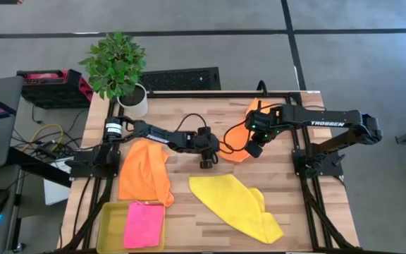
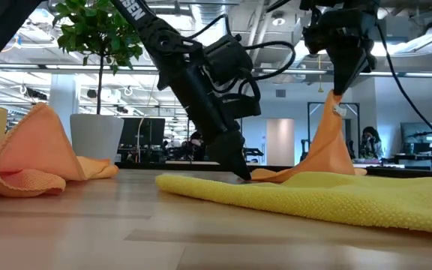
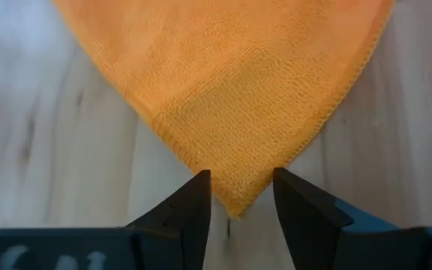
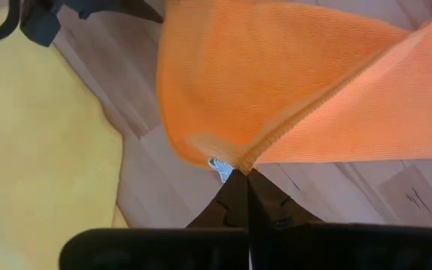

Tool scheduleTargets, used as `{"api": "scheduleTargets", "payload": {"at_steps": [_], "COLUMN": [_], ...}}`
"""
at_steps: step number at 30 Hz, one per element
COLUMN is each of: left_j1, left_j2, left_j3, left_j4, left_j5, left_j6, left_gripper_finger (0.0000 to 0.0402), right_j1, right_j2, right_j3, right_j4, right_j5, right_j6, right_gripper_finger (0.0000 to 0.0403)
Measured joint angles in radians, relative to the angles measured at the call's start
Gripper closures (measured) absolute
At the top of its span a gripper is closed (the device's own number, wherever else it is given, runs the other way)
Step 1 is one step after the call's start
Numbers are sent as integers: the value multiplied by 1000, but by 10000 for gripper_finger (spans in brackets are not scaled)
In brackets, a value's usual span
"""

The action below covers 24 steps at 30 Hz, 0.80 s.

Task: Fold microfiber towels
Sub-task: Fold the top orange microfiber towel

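An orange microfiber towel [image 1: 237, 141] lies at the table's far middle, with one end lifted by my right gripper [image 4: 242, 174], which is shut on it. My left gripper [image 3: 240, 176] is open and low at the table. Its fingers stand on either side of this towel's near corner [image 3: 235, 201], which lies flat on the wood; whether they touch it I cannot tell. A second orange towel [image 1: 145, 173] lies bunched at the left. A yellow towel [image 1: 235, 204] lies spread at the near middle. A pink towel [image 1: 144, 224] lies folded in the tray [image 1: 108, 227]. My right gripper pinches the orange towel between its two shut fingers at a hemmed edge beside a small white label [image 4: 217, 166]. The fingers come from above, pointing steeply down. The towel hangs below them like a tent [image 2: 328, 142], slack, with its lower part spread on the table.
A potted plant [image 1: 129, 95] stands at the far left corner. The yellow-green tray sits at the near left corner. Bare wood shows between the orange towel and the yellow towel, and along the table's right side. Cables and a crate lie off the table's left edge.
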Motion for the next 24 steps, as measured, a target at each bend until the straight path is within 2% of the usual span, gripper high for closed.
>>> {"api": "scheduleTargets", "payload": {"at_steps": [3, 7, 11, 14, 16, 19, 24], "left_j1": [22, 39, 44, 43, 43, 44, 50], "left_j2": [-1, 9, 13, 12, 9, -10, -98], "left_j3": [0, 2, 2, 2, 1, 3, 22], "left_j4": [-7, -7, -7, -7, -9, -50, -215], "left_j5": [57, 81, 132, 142, 147, 158, 154], "left_j6": [-43, -72, -76, -86, -121, -177, -262], "left_gripper_finger": [265, 276, 323, 375, 393, 397, 399], "right_j1": [0, 0, 0, 0, 0, 0, 1], "right_j2": [0, 0, 0, 0, 0, -5, -50], "right_j3": [0, 0, 0, 0, 0, 0, 0], "right_j4": [0, 0, 0, 0, 0, -3, -16], "right_j5": [0, 0, 0, -1, 0, 0, 0], "right_j6": [0, 0, 0, 0, 0, 0, 12], "right_gripper_finger": [397, 396, 396, 397, 396, 397, 397]}}
